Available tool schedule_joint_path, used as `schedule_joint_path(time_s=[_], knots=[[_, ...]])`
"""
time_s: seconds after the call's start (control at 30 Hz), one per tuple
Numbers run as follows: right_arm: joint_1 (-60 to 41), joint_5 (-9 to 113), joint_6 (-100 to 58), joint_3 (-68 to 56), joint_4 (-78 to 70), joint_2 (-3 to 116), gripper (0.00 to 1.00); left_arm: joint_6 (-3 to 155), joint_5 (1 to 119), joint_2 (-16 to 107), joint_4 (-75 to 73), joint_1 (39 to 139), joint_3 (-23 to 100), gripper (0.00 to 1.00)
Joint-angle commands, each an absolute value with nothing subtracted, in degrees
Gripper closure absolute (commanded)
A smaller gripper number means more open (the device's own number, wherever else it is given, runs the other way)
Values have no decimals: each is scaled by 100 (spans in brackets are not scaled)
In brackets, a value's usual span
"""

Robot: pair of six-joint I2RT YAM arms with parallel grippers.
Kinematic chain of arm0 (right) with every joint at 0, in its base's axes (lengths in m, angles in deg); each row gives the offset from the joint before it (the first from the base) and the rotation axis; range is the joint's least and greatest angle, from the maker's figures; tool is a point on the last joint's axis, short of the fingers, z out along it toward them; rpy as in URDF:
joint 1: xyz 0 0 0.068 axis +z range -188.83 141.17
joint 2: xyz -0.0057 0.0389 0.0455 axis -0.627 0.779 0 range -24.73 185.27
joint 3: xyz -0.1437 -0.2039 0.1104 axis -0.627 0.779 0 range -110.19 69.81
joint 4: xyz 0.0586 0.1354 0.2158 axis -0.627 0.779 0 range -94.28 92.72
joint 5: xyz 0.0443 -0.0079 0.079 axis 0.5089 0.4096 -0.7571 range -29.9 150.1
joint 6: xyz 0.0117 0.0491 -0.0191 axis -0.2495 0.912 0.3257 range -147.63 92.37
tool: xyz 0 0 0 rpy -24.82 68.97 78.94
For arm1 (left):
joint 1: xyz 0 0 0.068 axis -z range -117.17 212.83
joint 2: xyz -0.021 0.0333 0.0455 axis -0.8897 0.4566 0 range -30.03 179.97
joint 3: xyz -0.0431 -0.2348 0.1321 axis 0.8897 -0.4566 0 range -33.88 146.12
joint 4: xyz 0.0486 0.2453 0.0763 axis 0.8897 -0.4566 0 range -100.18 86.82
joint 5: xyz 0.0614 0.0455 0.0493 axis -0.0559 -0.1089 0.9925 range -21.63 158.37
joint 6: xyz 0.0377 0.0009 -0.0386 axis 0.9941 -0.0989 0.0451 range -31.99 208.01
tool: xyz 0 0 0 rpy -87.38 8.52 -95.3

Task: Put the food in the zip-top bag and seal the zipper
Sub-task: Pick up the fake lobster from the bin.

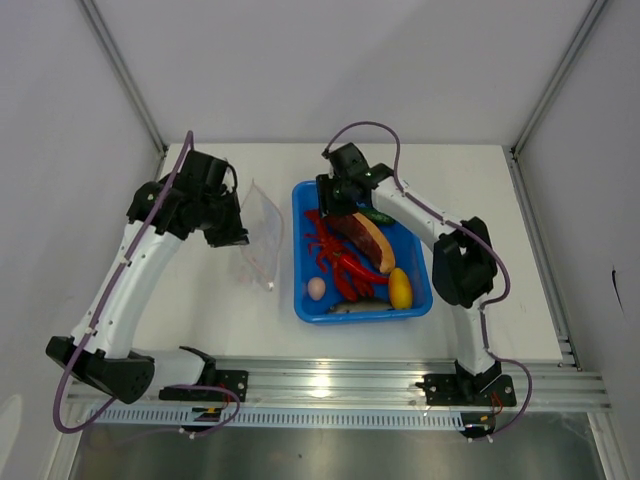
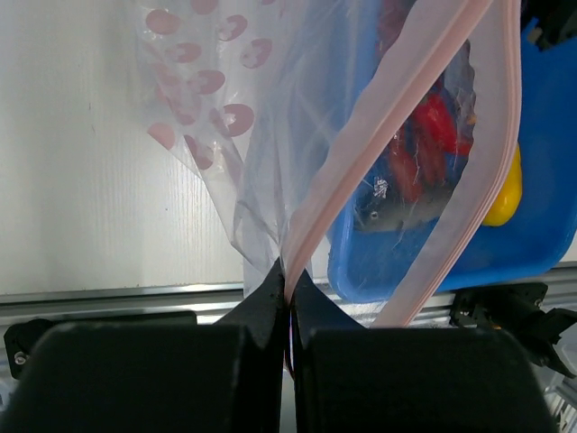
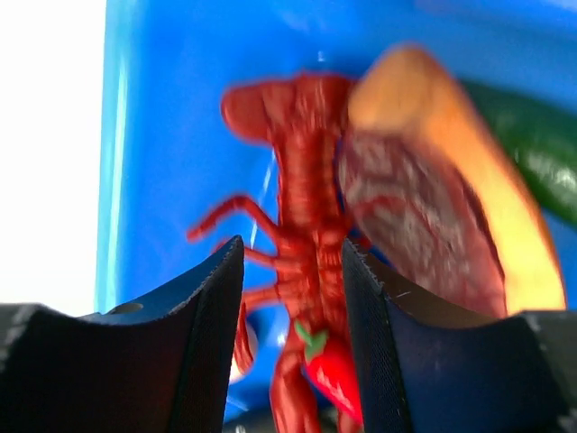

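Observation:
My left gripper [image 1: 228, 236] is shut on the pink-red zipper strip [image 2: 361, 135] of the clear zip-top bag [image 1: 258, 235]. It holds the bag up left of the blue tub with the mouth gaping [image 2: 261, 135]. The food lies in the tub: brown steak [image 1: 368, 240], yellow pepper [image 1: 400, 288], a red chili and a red lobster-like toy [image 1: 335, 258], cucumber [image 1: 378, 214], fish [image 1: 358, 308], egg [image 1: 316, 288]. My right gripper [image 1: 340, 205] is open low over the tub's far end. Its jaws straddle the red toy [image 3: 306, 207], with the steak [image 3: 424, 207] to their right and a chili [image 3: 334, 370] below.
The blue tub [image 1: 300, 300] sits mid-table between the arms. A metal rail [image 1: 330, 385] runs along the near table edge. White walls enclose the table on the left, the right and the far side.

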State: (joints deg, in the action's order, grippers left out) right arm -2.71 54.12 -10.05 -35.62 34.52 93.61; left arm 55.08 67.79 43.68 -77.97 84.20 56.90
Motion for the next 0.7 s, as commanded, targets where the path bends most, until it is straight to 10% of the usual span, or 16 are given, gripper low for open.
schedule_joint_path(time_s=[0.0, 0.67], knots=[[-113, 5667, -698, -4101, 2868, 9690, 50, 5585, 6556, 4213, -7833, 8393, 5630, 99], [222, 7451, -144, -4226, 3017, 10587, 40, 5558, 6292, 4072, -7692, 8393, 5401, 99]])
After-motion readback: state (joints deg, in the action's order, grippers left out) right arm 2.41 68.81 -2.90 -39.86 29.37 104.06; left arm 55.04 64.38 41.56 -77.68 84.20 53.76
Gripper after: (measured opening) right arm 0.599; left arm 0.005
